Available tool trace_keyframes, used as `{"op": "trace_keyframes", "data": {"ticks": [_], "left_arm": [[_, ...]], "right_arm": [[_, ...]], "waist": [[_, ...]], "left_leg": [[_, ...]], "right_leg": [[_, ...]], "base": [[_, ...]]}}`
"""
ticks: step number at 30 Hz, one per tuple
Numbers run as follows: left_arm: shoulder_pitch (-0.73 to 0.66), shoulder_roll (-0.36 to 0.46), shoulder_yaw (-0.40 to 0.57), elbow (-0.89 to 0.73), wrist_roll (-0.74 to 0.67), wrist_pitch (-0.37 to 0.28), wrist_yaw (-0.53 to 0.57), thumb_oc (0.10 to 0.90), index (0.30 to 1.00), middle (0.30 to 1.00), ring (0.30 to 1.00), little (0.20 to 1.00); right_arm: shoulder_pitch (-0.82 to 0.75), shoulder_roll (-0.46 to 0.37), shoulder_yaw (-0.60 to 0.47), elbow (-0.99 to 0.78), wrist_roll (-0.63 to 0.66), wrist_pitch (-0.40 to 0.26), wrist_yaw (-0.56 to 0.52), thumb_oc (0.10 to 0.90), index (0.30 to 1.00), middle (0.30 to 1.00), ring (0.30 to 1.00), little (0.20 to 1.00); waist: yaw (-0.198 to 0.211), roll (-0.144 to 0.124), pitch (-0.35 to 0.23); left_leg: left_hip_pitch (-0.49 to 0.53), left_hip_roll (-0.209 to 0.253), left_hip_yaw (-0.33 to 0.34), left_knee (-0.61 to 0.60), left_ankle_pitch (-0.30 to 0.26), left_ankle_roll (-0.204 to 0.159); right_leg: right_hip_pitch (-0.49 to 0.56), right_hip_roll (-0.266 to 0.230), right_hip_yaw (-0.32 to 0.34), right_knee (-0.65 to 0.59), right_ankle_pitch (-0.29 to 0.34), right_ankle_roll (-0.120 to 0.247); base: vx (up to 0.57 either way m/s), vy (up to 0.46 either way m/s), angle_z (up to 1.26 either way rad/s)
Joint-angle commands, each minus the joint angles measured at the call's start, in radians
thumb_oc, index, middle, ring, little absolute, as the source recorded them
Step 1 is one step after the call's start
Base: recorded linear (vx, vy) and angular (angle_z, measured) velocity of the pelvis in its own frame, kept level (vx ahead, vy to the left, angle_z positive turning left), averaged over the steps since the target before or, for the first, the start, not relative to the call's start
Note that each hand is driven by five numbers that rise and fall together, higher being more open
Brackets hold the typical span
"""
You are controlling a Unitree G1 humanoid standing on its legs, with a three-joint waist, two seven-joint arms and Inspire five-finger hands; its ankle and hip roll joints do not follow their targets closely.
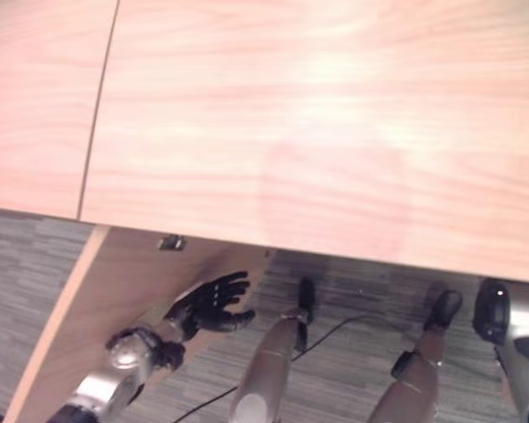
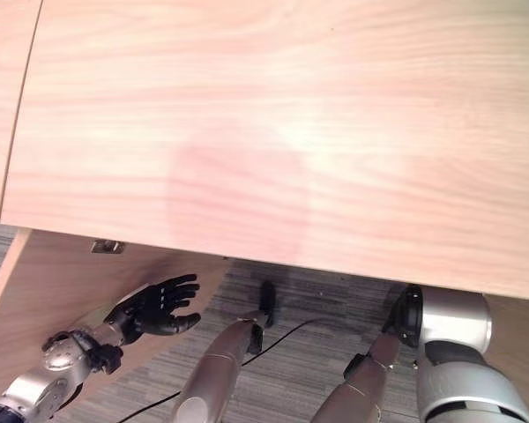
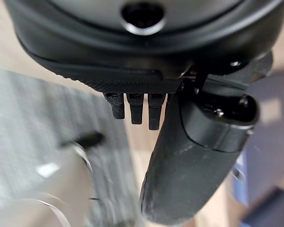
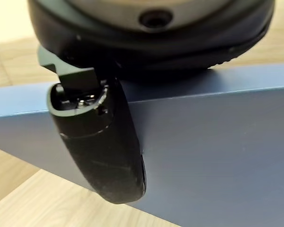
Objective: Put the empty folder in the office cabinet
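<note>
The blue folder (image 4: pixel 217 146) shows flat and close in the right wrist view, above a pale wooden surface. My right hand (image 4: pixel 104 151) has its thumb pressed on the folder's face; its fingers are hidden behind the folder. In the eye views the right arm reaches in under the office cabinet's wooden top (image 1: pixel 317 132), which hides the hand and folder. My left hand (image 1: pixel 210 304) hovers open with fingers spread, beside the swung-out cabinet door (image 1: pixel 106 291) at the lower left, holding nothing.
A small metal fitting (image 1: pixel 170 243) sits near the top of the door's inner face. Grey carpet (image 1: pixel 353 291) lies below the cabinet front. Blurred blue shapes (image 3: pixel 262 208) show past the left thumb in the left wrist view.
</note>
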Motion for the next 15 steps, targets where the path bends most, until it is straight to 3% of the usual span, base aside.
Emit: {"op": "trace_keyframes", "data": {"ticks": [1,5,9,10,12,15], "left_arm": [[0.048,0.013,-0.107,-0.062,0.069,-0.017,-0.065,0.800,0.900,0.900,0.900,0.900],[0.052,0.014,-0.121,-0.092,0.047,-0.011,-0.051,0.800,0.900,0.900,0.900,0.900],[0.026,-0.037,-0.123,-0.040,0.072,-0.018,-0.001,0.800,0.900,0.900,0.900,0.900],[0.011,-0.077,-0.136,0.003,0.085,-0.023,0.016,0.800,0.900,0.900,0.900,0.900],[-0.006,-0.085,-0.133,0.015,0.084,-0.026,0.020,0.800,0.900,0.900,0.900,0.900],[-0.023,-0.108,-0.156,0.043,0.048,-0.020,0.013,0.800,0.900,0.900,0.900,0.900]], "right_arm": [[-0.312,-0.266,0.204,-0.128,-0.107,-0.056,0.162,0.400,0.300,0.300,0.300,0.300],[-0.383,-0.311,0.246,-0.086,-0.115,-0.061,0.147,0.400,0.300,0.300,0.300,0.300],[-0.382,-0.293,0.251,-0.075,-0.140,-0.059,0.126,0.400,0.300,0.300,0.300,0.300],[-0.372,-0.273,0.249,-0.071,-0.150,-0.062,0.115,0.400,0.300,0.300,0.300,0.300],[-0.368,-0.254,0.250,-0.072,-0.154,-0.063,0.111,0.400,0.300,0.300,0.300,0.300],[-0.374,-0.215,0.246,-0.082,-0.158,-0.060,0.093,0.400,0.300,0.300,0.300,0.300]], "waist": [[0.096,0.007,-0.046],[0.082,0.038,-0.028],[0.062,0.042,0.002],[0.051,0.041,0.018],[0.040,0.040,0.019],[0.020,0.038,0.045]], "left_leg": [[0.090,0.032,-0.044,-0.076,-0.036,0.021],[0.039,0.035,-0.080,-0.004,-0.056,0.016],[-0.036,0.039,-0.105,0.107,-0.125,0.011],[-0.072,0.045,-0.093,0.133,-0.115,0.014],[-0.082,0.048,-0.095,0.142,-0.143,0.010],[-0.122,0.056,-0.081,0.173,-0.126,0.013]], "right_leg": [[0.006,0.021,-0.017,0.109,0.017,0.006],[-0.067,0.042,0.002,0.219,-0.053,-0.018],[-0.179,0.066,0.049,0.399,-0.167,-0.041],[-0.223,0.073,0.050,0.427,-0.164,-0.056],[-0.244,0.082,0.070,0.449,-0.197,-0.053],[-0.287,0.093,0.073,0.477,-0.187,-0.071]], "base": [[0.12,-0.089,0.02],[0.04,-0.131,0.08],[0.01,-0.115,0.45],[-0.03,-0.074,0.64],[0.00,-0.025,0.25],[-0.11,-0.012,-0.02]]}}
